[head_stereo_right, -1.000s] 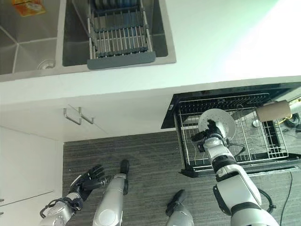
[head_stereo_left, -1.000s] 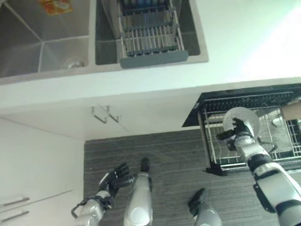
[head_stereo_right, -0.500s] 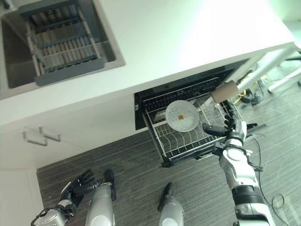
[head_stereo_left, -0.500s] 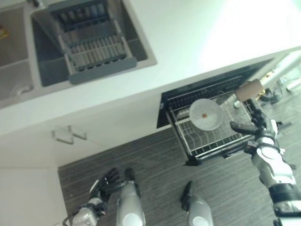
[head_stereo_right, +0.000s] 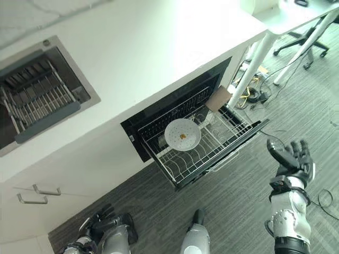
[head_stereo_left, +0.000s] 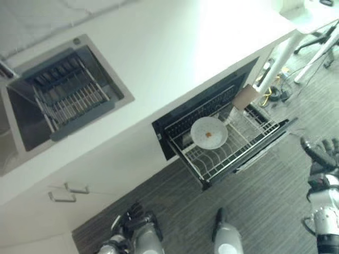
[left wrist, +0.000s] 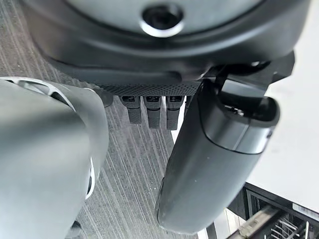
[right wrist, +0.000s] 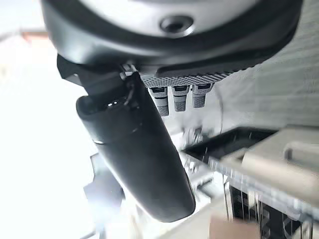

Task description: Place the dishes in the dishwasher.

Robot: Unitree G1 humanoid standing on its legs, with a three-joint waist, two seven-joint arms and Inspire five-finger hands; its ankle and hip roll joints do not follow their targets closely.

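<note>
Round white plate [head_stereo_right: 183, 134] with a small orange-brown speck near its centre sits tilted in the pulled-out wire dishwasher rack [head_stereo_right: 205, 151], leaning among the tines toward the rack's back-left part, rim resting on the wires, no hand touching it. Rack is light metal wire with a dark front edge, drawn out of the black dishwasher opening [head_stereo_left: 212, 98] under the white counter [head_stereo_right: 148, 58]. Tan cardboard-coloured cylinder [head_stereo_left: 244, 97] shows at the rack's far right corner, just beside the plate but apart from it; what it is, cannot tell. Right hand [head_stereo_right: 294, 159] is out over the grey striped floor [head_stereo_right: 233, 201], well apart from the rack on its right, fingers spread and straight, thumb out, holding nothing; right wrist view shows the same relaxed fingers [right wrist: 179, 97] with the rack past them. Left hand [head_stereo_left: 132, 217] is low near the bottom edge of the head views, over the floor by the white cabinet front, fingers loosely extended, holding nothing; in the left wrist view its short dark fingers [left wrist: 152, 110] point at the floor. Steel sink [head_stereo_left: 63, 100] set in the counter at left holds a grey dish drainer rack [head_stereo_right: 39, 100] with dark slats. Two metal cabinet handles [head_stereo_right: 34, 193] below the sink. White desk legs [head_stereo_right: 254, 69] and an office chair base [head_stereo_right: 296, 45] at upper right.
</note>
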